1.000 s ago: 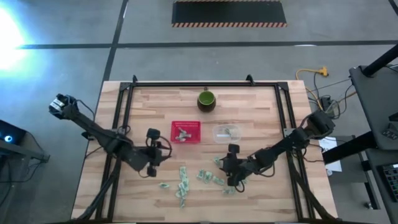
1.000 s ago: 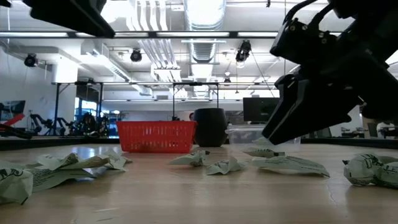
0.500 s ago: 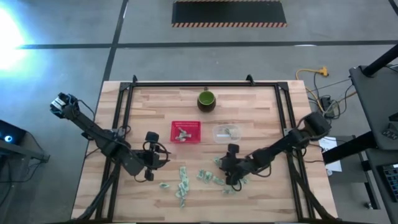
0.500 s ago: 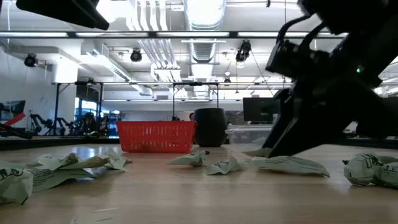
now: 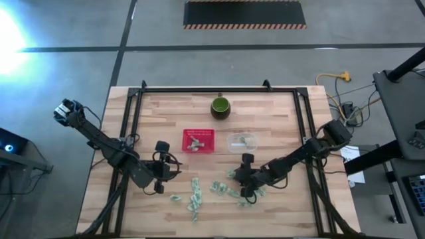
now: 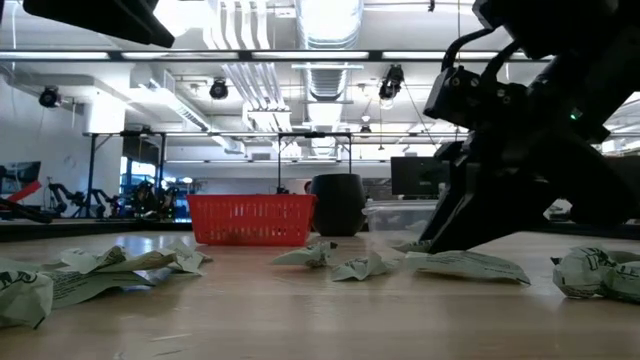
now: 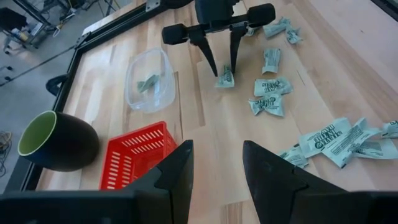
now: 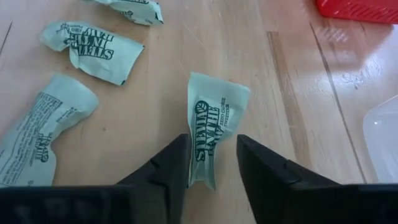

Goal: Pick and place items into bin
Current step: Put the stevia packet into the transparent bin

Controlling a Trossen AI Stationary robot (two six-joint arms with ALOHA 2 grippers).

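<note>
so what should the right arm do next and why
Probably finish closing the right gripper on the packet, then lift. Its jaws straddle that packet's near end on the table, with gaps on both sides, so nothing is gripped yet. The left gripper waits open, short of the basket.

From my remote station: a grey concrete floor (image 5: 199, 60) crossed by dark lines surrounds the wooden surface (image 5: 172, 106). A hazard-striped black mat (image 5: 244, 13) lies at the far side. Ceiling ducts (image 6: 325, 40) and strip lights hang over the hall behind.
</note>
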